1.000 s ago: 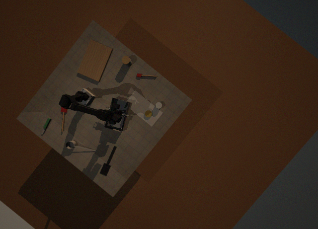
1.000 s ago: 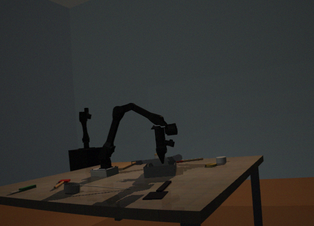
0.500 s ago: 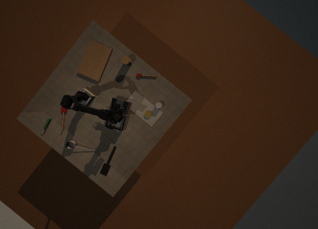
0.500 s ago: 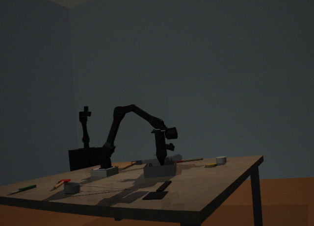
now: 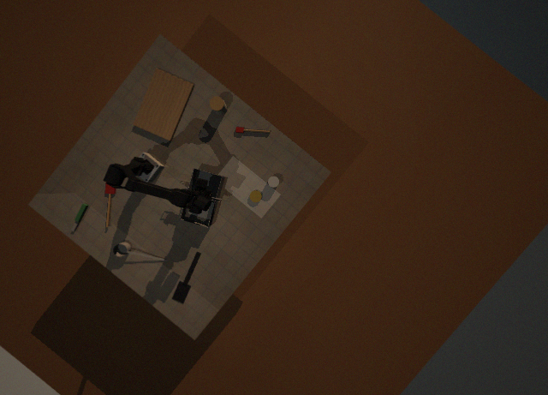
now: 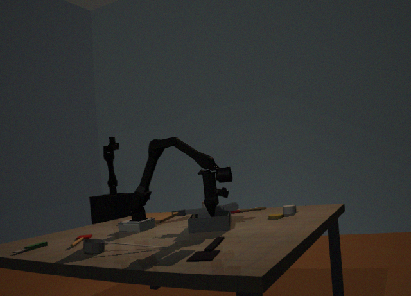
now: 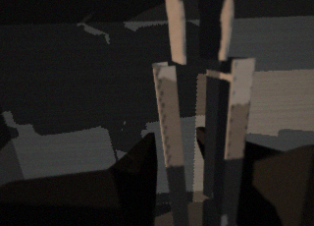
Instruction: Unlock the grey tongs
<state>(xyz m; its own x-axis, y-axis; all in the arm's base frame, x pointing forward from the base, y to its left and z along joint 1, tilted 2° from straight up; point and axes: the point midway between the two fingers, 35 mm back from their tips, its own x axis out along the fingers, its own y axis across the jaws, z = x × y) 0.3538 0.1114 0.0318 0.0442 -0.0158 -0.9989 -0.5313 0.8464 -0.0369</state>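
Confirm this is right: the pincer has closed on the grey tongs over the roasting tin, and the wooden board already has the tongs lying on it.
Not quite. The pincer is closed on the grey tongs over the roasting tin, but the wooden board has no tongs on it. The top view shows the board bare, well away from the tin.
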